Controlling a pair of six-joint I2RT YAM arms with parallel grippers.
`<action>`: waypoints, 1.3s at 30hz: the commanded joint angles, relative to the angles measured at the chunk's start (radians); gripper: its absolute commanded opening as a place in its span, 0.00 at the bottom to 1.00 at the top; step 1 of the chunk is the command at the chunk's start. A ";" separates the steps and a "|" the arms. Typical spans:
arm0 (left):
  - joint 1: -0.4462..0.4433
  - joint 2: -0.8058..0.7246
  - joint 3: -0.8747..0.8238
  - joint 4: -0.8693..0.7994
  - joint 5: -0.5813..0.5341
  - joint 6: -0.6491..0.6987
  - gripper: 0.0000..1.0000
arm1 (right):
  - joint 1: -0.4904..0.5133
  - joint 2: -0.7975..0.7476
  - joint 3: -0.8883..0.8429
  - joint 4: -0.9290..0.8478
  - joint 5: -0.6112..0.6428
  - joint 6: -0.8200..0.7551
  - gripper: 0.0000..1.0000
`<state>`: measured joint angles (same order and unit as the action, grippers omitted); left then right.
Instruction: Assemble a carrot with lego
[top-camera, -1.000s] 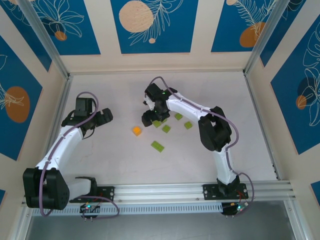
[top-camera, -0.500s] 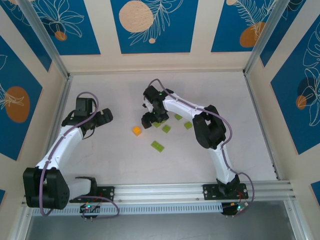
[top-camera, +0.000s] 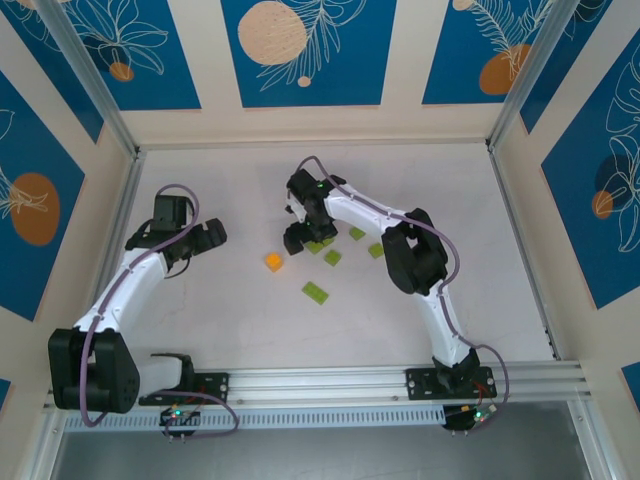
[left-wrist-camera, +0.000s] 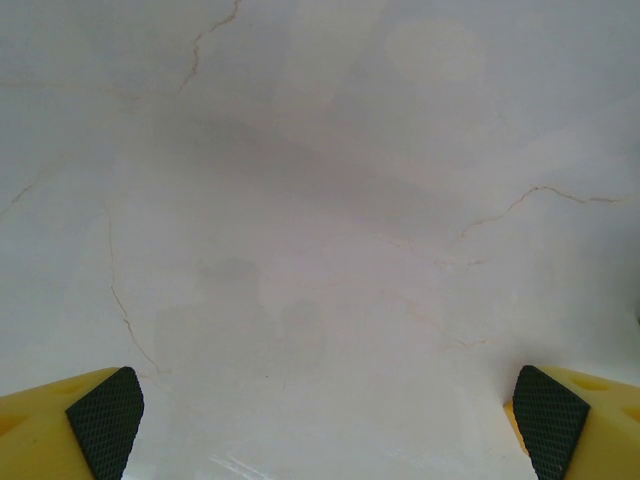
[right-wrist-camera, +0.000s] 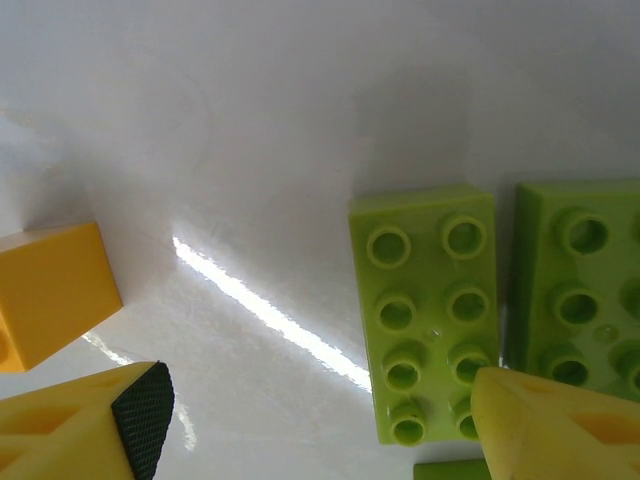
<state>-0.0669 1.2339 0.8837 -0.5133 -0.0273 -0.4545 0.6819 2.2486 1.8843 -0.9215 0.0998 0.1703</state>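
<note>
Blue leaf-patterned wall panels (top-camera: 300, 50) ring a pale, hairline-cracked tabletop (top-camera: 200, 310). The left tool (left-wrist-camera: 328, 415) hangs spread over bare surface. The right tool (right-wrist-camera: 330, 425), also spread, sits low over the loose lego (top-camera: 333, 257) mid-tabletop. A green brick (right-wrist-camera: 425, 310) lies between its fingers (right-wrist-camera: 140, 405), and the orange brick (right-wrist-camera: 50, 290) just outside.

Blue leaf-patterned walls (top-camera: 300, 50), white table (top-camera: 230, 310)
</note>
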 joint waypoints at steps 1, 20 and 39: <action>0.017 0.007 0.024 -0.014 -0.007 0.005 0.98 | -0.015 0.002 0.016 -0.021 -0.040 -0.015 0.81; 0.018 0.011 0.021 -0.014 -0.008 0.004 0.98 | 0.011 -0.021 -0.030 -0.010 -0.084 -0.016 0.78; 0.018 0.009 0.017 -0.017 -0.003 0.001 0.98 | 0.062 -0.081 -0.034 -0.031 -0.030 0.013 0.77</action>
<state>-0.0654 1.2404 0.8837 -0.5140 -0.0273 -0.4549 0.7380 2.2326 1.8622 -0.9142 0.0586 0.1642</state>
